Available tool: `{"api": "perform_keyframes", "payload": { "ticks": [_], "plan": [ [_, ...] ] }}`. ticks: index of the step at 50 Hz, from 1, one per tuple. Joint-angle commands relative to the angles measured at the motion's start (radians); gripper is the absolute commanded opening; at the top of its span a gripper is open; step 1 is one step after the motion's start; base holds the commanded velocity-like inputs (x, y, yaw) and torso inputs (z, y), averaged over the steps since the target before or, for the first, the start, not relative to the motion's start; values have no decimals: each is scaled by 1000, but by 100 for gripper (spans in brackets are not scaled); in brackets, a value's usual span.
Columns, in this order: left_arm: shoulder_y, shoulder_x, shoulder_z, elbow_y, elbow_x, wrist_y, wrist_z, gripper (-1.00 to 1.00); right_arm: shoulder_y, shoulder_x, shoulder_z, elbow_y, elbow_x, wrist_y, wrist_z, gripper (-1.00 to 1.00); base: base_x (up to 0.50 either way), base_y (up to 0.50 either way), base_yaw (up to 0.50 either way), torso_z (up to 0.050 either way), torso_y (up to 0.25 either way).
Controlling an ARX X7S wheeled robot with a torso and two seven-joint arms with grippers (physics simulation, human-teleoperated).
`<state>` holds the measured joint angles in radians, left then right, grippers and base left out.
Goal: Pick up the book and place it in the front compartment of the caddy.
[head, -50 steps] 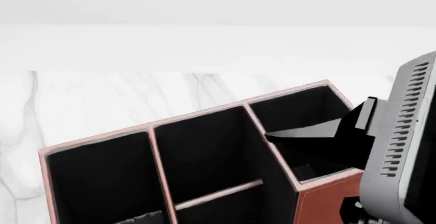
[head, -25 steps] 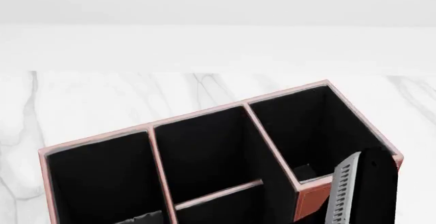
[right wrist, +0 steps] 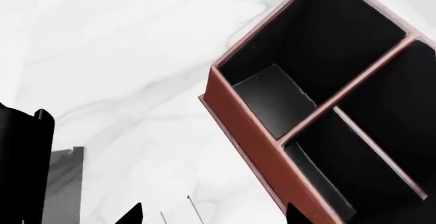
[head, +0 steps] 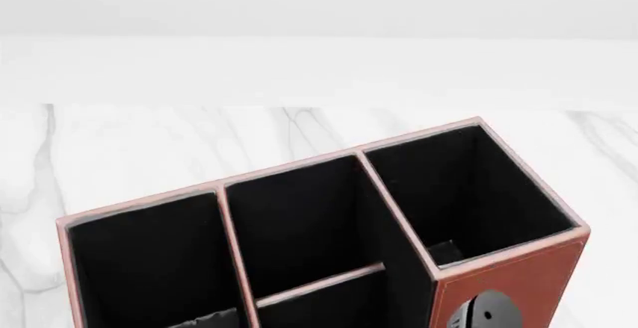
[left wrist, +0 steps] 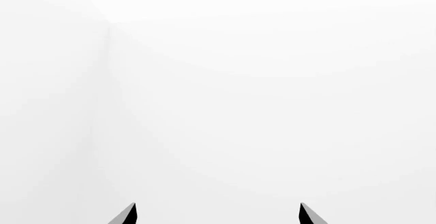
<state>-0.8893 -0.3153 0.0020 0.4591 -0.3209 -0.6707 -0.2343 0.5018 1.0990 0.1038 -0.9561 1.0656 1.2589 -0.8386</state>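
The caddy (head: 503, 276) stands on the desk (head: 149, 149), set at an angle to you. In its right-end cell you see the book (right wrist: 272, 99) lying flat on the cell floor. A thin divider (head: 321, 284) splits the middle cell front from back.

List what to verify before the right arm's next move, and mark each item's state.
1. Book in caddy: ok. The book leans inside an end cell of the caddy.
2. Right pincer released: ok. It is open, with nothing between the tips.
3. Right pincer clear of caddy: ok. It is outside the wall, over the marble table.
4. Left pincer empty: ok. It is open.
5. That cell is the front one: cannot tell.
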Motion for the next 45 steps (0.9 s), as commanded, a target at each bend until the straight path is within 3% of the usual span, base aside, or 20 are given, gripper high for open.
{"api": "perform_keyframes", "payload": {
  "ticks": [1,24,45],
  "plan": [
    [-3,-3,0,-3,-4,0,-4,100,-34,29,-62,-24,-40,-12,-6,100,0,0,0,0,0],
    [-4,-7,8,-6,-7,6,-9,100,-68,80,-87,-13,-65,-35,15,100,0,0,0,0,0],
    [4,-15,6,-8,-13,11,-15,100,-44,64,-256,0,-165,-51,10,100,0,0,0,0,0]
  ]
}}
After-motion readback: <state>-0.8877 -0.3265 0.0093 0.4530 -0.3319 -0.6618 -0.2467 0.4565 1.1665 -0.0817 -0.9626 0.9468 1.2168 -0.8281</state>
